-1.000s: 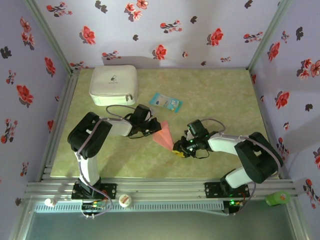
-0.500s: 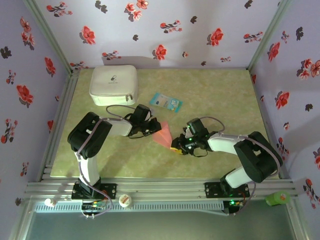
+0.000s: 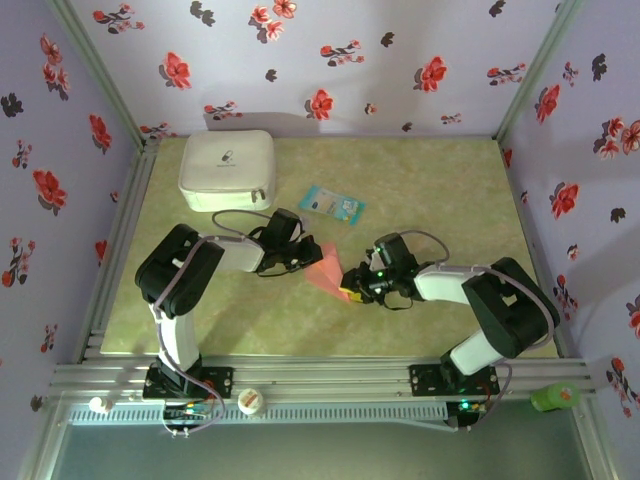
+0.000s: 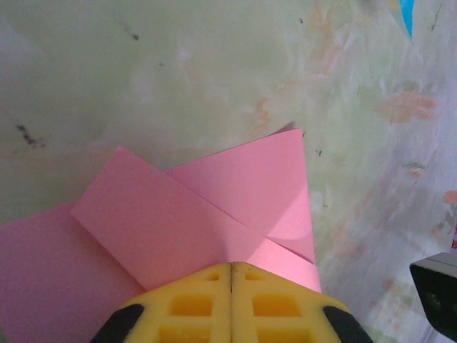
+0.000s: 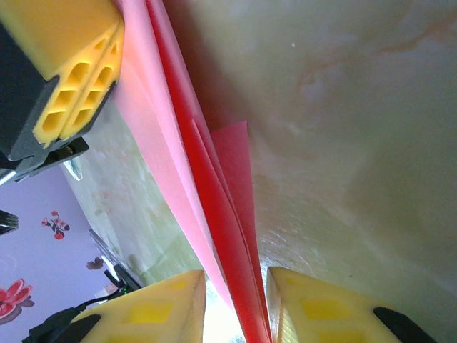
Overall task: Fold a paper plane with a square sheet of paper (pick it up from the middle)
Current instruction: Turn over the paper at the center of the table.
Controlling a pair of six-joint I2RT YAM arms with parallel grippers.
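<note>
The right hand has its yellow pads only narrowly apart. The folded layers of the paper plane run up between them on edge. A sliver of light shows beside one pad, so I'd say it straddles the paper rather than pinching it.

From above, that hand sits at the near, pointed end of the paper. The left hand is at the far, wider end, so the two face each other along the paper's length. The long axis runs slantwise across the middle of the surface, from far-left to near-right. The paper leads straight out from the right hand's pads along that line towards the left hand, and that is what the next squeeze or crease depends on. Both hands are right at the paper, and neither is clearly the nearer.

The left hand's pads are pressed fully together, tips down on the pink sheet. I can't tell whether a layer is caught between them.

The paper is matte salmon pink. Flaps are already turned in and overlap across the centre, the creases are sharp, and one corner lifts a little. It looks a half-made dart, not a finished one. The white case and the light-blue packet lie well apart, further back.
</note>
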